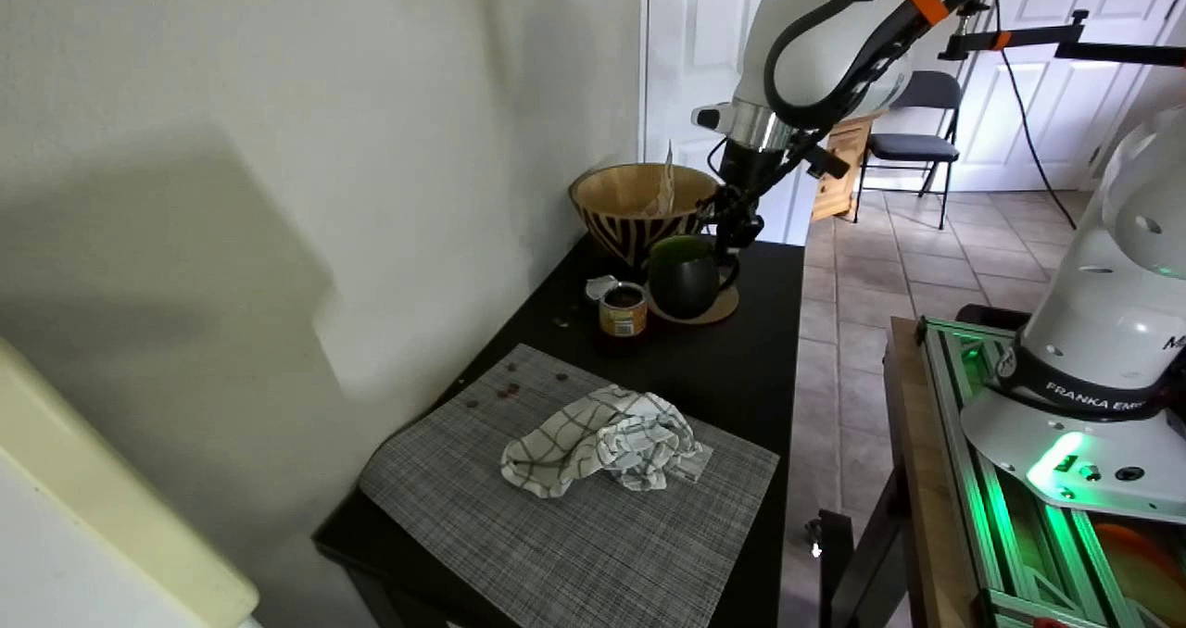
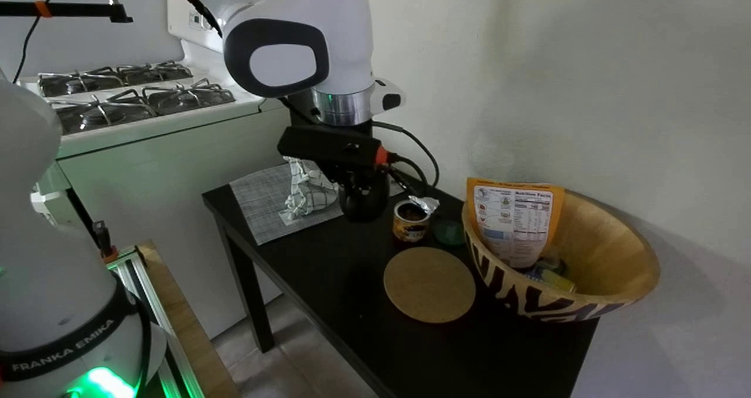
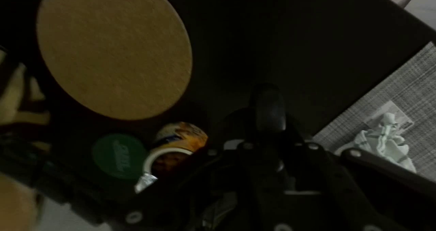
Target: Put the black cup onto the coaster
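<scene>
You're prob. in a home kitchen: in an exterior view there's a white, boxy stove [image 2: 176,175] w/ black metal burner grates [image 2: 101,109]. Near it you've a black table [image 2: 493,357] w/ a grey woven placemat [image 1: 445,475], a white checked cloth [image 1: 574,443], an open, orange-labelled tin [image 2: 410,229] & a tan, dark-striped bowl [image 2: 613,257] holding an orange-and-white food pouch [image 2: 516,225]. You've also got white panelled doors [image 1: 1103,119], tan sq. floor tiles [image 1: 866,350] & a grey folding chair [image 1: 913,146].

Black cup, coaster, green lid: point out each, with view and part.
Black cup [image 1: 684,290]: an exterior view, on the outer side of its body.
Coaster [image 2: 430,284]: an exterior view, middle of its flat top.
Green lid [image 3: 117,156]: wrist view, middle of its lettered face.
</scene>
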You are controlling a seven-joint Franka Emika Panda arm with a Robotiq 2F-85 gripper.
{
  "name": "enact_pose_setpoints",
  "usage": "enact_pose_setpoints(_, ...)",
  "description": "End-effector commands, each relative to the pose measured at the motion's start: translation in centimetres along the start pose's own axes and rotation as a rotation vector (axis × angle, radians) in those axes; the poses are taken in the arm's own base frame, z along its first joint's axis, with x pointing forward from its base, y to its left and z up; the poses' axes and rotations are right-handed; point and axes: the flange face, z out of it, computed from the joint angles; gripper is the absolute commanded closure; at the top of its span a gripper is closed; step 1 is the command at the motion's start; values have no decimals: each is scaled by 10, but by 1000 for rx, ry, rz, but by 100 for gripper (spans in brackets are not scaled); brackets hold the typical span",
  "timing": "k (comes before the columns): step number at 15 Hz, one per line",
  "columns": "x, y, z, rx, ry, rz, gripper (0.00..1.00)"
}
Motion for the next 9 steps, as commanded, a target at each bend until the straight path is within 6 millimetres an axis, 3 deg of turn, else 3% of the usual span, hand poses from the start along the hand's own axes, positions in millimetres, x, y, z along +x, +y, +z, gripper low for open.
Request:
enact_pose_setpoints(1, -35, 38, -30, -69, 4, 190, 94)
enact_pose_setpoints(5, -58, 62, -35, -131, -25, 415, 94)
enact_pose_setpoints(9, -62, 69, -18, -179, -47, 613, 94)
